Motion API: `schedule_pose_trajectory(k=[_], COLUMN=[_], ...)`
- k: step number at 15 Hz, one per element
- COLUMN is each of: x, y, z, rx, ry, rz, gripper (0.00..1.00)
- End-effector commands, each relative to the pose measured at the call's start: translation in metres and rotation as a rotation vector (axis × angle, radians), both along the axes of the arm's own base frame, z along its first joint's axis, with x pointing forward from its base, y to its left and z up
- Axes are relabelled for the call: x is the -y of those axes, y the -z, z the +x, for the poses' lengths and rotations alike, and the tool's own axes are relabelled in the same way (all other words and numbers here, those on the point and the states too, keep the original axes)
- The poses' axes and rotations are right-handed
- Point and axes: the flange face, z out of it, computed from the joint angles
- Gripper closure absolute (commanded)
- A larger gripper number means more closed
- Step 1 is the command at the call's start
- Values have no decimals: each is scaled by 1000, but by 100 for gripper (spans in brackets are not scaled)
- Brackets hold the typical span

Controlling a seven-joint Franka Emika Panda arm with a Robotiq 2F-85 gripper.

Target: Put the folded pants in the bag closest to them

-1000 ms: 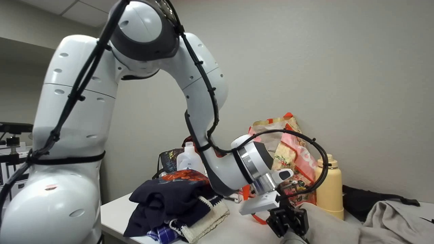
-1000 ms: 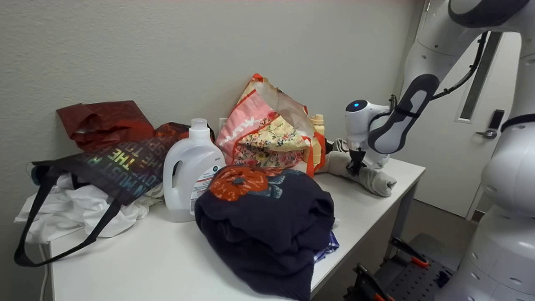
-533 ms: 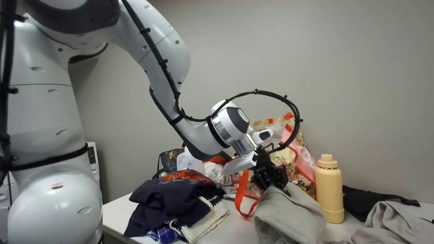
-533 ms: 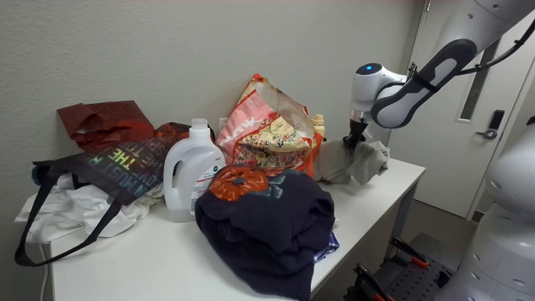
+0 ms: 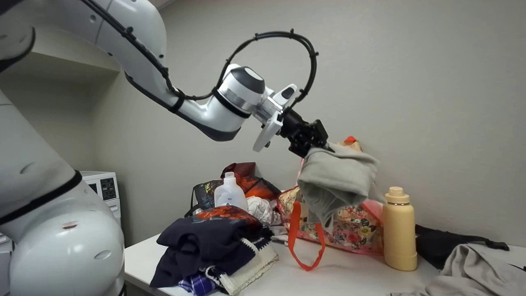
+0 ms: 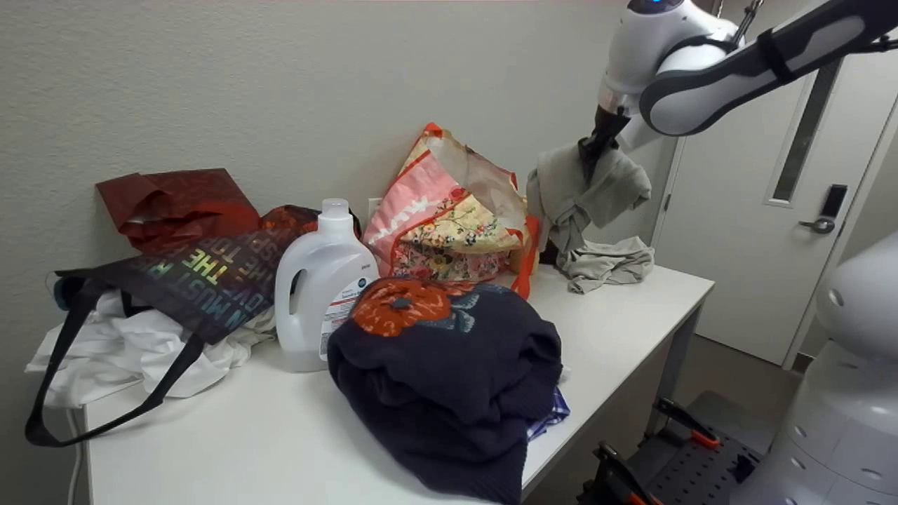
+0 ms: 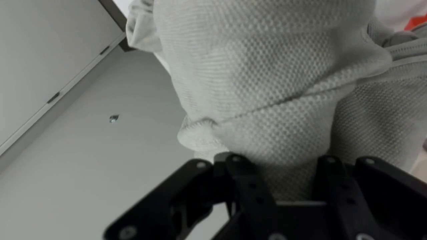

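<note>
The folded grey pants (image 5: 337, 176) hang in the air from my gripper (image 5: 321, 147), with a loose end drooping below. They also show in an exterior view (image 6: 561, 186) and fill much of the wrist view (image 7: 267, 80). My gripper is shut on the fabric; in the wrist view its fingers (image 7: 283, 165) stand on both sides of a bunched fold, and the fingertips are partly hidden by cloth. The floral bag with red straps (image 5: 353, 230) stands against the wall, partly hidden behind the pants. In an exterior view the bag (image 6: 449, 238) is left of the pants, opening toward them.
A yellow bottle (image 5: 399, 230) stands beside the floral bag. Grey cloth (image 5: 481, 271) and a black item (image 5: 439, 246) lie right of it. A dark sweater pile (image 6: 449, 393), detergent jug (image 6: 326, 294) and dark printed bag (image 6: 203, 273) are on the white table (image 6: 210, 449).
My gripper has lifted the pants off the table, up and, in an exterior view, toward the bag's side. The pants have sagged into a drooping bundle. The bags and bottle have not moved.
</note>
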Motion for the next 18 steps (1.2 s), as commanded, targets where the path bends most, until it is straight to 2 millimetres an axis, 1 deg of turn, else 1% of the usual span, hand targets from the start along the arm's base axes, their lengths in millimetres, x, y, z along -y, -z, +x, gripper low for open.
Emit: schedule_pose_trajectory(k=[1,2,4,6,7,8,10,12,15,18], x=[-35,-46,-71,-89,-94,-99,-106,-110,-108,-110], y=[-91,-116,-161,-189,-199,-203,-205,-194,-168,-140], z=[-6,-4,5,21,30,42,66,92,131,162], rx=[140,177,246,283,295,305,306,292,258,211], ry=[-24,-30,-31,-28,-25,-18,-7,5,14,-3], rz=[-103,-126,-175,-223,-244,-262,-299,-337,-377,-375], gripper=[91,91,91,91,91,91,91,92,91,91])
